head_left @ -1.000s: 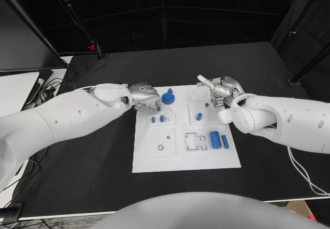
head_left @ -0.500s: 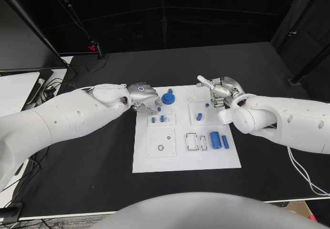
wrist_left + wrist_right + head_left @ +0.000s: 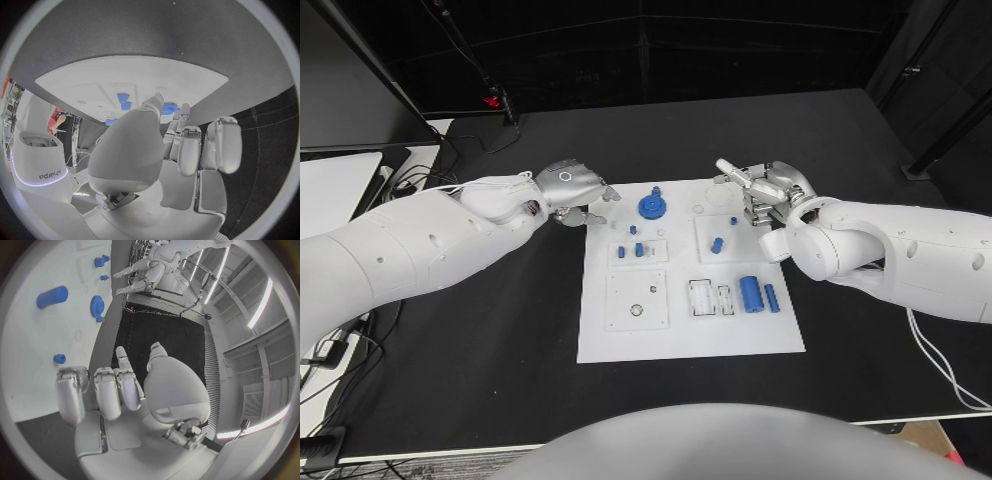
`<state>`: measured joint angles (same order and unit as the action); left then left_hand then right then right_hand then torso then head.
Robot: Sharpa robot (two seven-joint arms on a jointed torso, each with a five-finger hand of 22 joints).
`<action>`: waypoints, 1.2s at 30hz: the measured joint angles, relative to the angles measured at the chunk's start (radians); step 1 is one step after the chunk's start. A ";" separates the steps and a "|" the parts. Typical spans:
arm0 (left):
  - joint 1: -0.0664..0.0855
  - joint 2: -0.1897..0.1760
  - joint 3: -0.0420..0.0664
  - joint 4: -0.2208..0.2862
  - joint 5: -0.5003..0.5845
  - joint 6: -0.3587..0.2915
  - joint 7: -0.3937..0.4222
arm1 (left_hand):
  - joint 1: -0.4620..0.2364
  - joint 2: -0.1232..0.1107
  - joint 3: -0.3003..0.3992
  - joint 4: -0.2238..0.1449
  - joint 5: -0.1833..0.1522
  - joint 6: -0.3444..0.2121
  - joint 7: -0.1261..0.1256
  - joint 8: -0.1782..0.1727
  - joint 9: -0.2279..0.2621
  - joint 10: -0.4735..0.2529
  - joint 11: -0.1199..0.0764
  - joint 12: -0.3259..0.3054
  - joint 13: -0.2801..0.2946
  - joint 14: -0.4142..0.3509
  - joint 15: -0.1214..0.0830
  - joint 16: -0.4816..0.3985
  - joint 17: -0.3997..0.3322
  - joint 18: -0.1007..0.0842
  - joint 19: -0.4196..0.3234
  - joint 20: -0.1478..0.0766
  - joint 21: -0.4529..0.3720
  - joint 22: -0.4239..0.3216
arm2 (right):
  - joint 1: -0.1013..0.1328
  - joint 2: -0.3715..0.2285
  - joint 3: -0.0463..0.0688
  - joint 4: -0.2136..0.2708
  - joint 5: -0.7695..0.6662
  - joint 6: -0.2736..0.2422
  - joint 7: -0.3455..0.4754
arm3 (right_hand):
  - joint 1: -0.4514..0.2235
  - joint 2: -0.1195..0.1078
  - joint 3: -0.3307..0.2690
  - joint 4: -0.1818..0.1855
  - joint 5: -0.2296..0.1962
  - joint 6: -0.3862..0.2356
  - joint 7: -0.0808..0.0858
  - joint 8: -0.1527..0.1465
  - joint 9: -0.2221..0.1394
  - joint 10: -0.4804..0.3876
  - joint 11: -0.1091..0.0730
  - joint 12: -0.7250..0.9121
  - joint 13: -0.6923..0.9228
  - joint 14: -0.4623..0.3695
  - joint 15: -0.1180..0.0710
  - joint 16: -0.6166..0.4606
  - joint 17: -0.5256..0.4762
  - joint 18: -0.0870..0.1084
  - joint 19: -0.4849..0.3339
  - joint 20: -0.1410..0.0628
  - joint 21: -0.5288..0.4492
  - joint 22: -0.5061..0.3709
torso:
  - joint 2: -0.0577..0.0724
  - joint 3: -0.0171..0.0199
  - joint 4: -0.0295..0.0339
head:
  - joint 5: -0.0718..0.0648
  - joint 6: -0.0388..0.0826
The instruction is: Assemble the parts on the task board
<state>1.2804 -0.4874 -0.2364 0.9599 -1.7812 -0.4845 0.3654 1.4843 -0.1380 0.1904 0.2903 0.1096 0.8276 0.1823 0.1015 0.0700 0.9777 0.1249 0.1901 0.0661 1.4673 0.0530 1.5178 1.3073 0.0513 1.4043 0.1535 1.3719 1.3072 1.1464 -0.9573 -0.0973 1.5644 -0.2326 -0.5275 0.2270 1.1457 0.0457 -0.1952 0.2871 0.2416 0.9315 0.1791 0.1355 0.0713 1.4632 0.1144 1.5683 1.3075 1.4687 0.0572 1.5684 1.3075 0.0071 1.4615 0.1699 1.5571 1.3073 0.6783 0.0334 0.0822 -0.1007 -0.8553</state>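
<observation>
Task board [image 3: 689, 335]: flat white rectangular plate, matte, lying in the middle of the black counter [image 3: 473, 380], with shallow outlined recesses. Parts on it, all blue: a toothed gear [image 3: 652, 207] near the far edge; two small pegs [image 3: 630, 250] in the square recess just below it; a short cylinder [image 3: 717, 244] lying at an angle in the neighbouring recess; a larger cylinder [image 3: 751, 292] and a slimmer one [image 3: 772, 297] side by side toward the right edge.

Left hand [image 3: 574, 191]: silver, smooth metal, at the board's far-left corner, off the gear. The left wrist view shows its fingers [image 3: 187, 145] extended and parted, nothing between them.

Right hand [image 3: 764, 190]: at the board's far-right corner. The right wrist view shows most of its fingers [image 3: 106, 390] curled, apart, holding nothing, and reveals the gear's toothed rim [image 3: 96, 307] edge-on, which the head view gives flat.
</observation>
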 measured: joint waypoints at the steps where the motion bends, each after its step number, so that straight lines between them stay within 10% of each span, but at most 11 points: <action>1: 0.003 -0.015 0.000 0.016 0.001 -0.009 -0.004 | -0.004 -0.004 0.000 0.000 0.000 -0.006 -0.001 0.006 0.000 -0.007 0.000 0.005 0.000 -0.008 0.000 -0.042 -0.020 0.019 -0.051 -0.002 -0.065 0.000 | 0.000 -0.006 0.000 0.004 -0.002 0.001 0.000 | 0.009 0.001 -0.005 0.000 0.000 0.000 0.000 0.000 0.000 0.000 0.000 0.000 0.000 0.000 0.000 0.000 0.000 0.000 0.002 -0.002 -0.001 0.000 | 0.000 0.0001 0.0005 | 0.000 0.000; 6: 0.014 -0.093 0.000 0.105 0.034 -0.063 -0.016 | -0.006 -0.009 0.009 0.000 0.012 -0.015 -0.006 0.044 0.001 -0.014 -0.004 0.039 0.000 -0.303 -0.010 -0.458 -0.573 0.121 -0.424 -0.005 -0.609 -0.095 | 0.002 -0.043 0.001 0.030 -0.024 0.008 -0.003 | 0.062 -0.003 -0.012 -0.007 0.008 0.005 -0.006 0.007 0.002 -0.020 -0.011 -0.088 0.000 -0.004 -0.004 0.000 0.000 0.000 0.004 -0.004 -0.032 0.000 | 0.000 0.0005 0.0023 | 0.002 0.000; 9: 0.017 -0.136 0.000 0.164 0.098 -0.092 -0.015 | -0.007 -0.015 0.000 -0.001 0.031 -0.017 -0.005 0.062 0.001 -0.014 -0.004 0.055 0.000 -0.407 -0.003 -0.637 -0.719 0.121 -0.500 0.003 -0.765 -0.175 | 0.016 -0.060 0.001 0.038 -0.060 0.016 -0.011 | 0.103 -0.004 -0.021 -0.006 0.008 0.008 -0.008 0.007 0.002 -0.199 -0.018 -0.256 -0.062 -0.003 -0.012 0.000 0.000 0.000 0.004 -0.014 -0.041 0.000 | -0.001 0.0005 0.0036 | 0.000 0.002; 12: 0.020 -0.183 0.000 0.233 0.204 -0.116 -0.003 | -0.028 -0.027 -0.028 0.000 0.055 -0.011 0.001 0.073 0.001 -0.041 0.009 0.061 0.000 -0.518 0.024 -0.766 -0.791 0.121 -0.537 0.024 -0.847 -0.221 | 0.035 -0.072 0.002 0.042 -0.121 0.031 -0.023 | 0.158 0.006 -0.023 -0.004 0.008 0.013 -0.014 0.007 0.003 -0.464 -0.023 -0.615 -0.420 -0.002 -0.027 0.000 0.000 0.000 0.005 -0.027 -0.041 0.000 | -0.001 0.0001 0.0038 | 0.001 0.004; 16: 0.020 -0.229 -0.001 0.308 0.396 -0.139 0.028 | -0.085 -0.022 -0.130 0.003 0.177 -0.028 0.021 0.081 0.000 -0.090 0.036 0.075 0.000 -0.658 0.067 -0.886 -0.864 0.117 -0.630 0.050 -0.948 -0.268 | 0.061 -0.078 0.003 0.028 -0.235 0.055 -0.038 | 0.213 0.007 -0.026 -0.006 -0.004 0.030 -0.020 0.018 0.010 -0.547 -0.026 -0.835 -0.623 -0.002 -0.027 0.000 0.000 0.000 0.003 -0.029 -0.046 0.000 | -0.001 0.0004 0.0039 | 0.004 0.004; 23: 0.020 -0.257 -0.001 0.380 0.817 -0.161 0.134 | -0.107 0.000 -0.280 0.007 0.269 -0.096 0.013 0.106 -0.001 -0.206 0.071 0.112 0.003 -0.847 0.125 -0.975 -0.954 0.087 -0.793 0.096 -1.123 -0.371 | 0.073 -0.068 0.002 -0.026 -0.439 0.086 -0.058 | 0.308 0.005 -0.012 -0.021 -0.079 0.003 -0.010 0.009 0.008 -0.606 -0.005 -1.054 -0.845 -0.002 -0.027 0.000 0.000 0.000 0.003 -0.029 -0.060 0.000 | 0.000 0.0011 0.0077 | 0.002 0.011; 36: 0.012 -0.262 -0.001 0.486 1.397 -0.152 0.286 | -0.227 -0.059 -0.340 0.011 0.281 -0.253 -0.011 0.164 0.009 -0.395 0.113 0.181 0.019 -1.087 0.182 -0.983 -1.016 0.071 -0.924 0.136 -1.278 -0.484 | 0.069 -0.042 0.001 -0.089 -0.784 0.106 -0.081 | 0.406 -0.002 0.046 -0.020 -0.186 -0.029 -0.016 0.000 0.001 -0.560 -0.004 -1.201 -1.083 -0.002 -0.027 0.000 0.000 0.000 0.003 -0.029 -0.060 0.000 | 0.002 0.0005 0.0072 | -0.037 0.024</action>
<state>1.2929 -0.7491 -0.2372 1.4454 -0.3842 -0.6361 0.6519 1.2575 -0.1969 -0.1498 0.3011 0.3910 0.5743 0.1717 0.2655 0.0792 0.5827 0.2383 0.3706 0.0846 0.3798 0.2354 0.5344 0.2915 0.1227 0.4808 0.2891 0.0938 0.8236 1.2154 -0.9997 -0.0967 1.4753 -1.0164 -0.4214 0.1461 1.5515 0.0437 -0.1492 0.2676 0.0551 0.9026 0.1635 0.1354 0.0719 0.9028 0.1106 0.3675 0.2242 1.4667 0.0301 1.5683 1.3073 0.0072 1.4647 0.1411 1.4974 1.3073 0.6798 0.0338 0.0894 -0.1374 -0.8309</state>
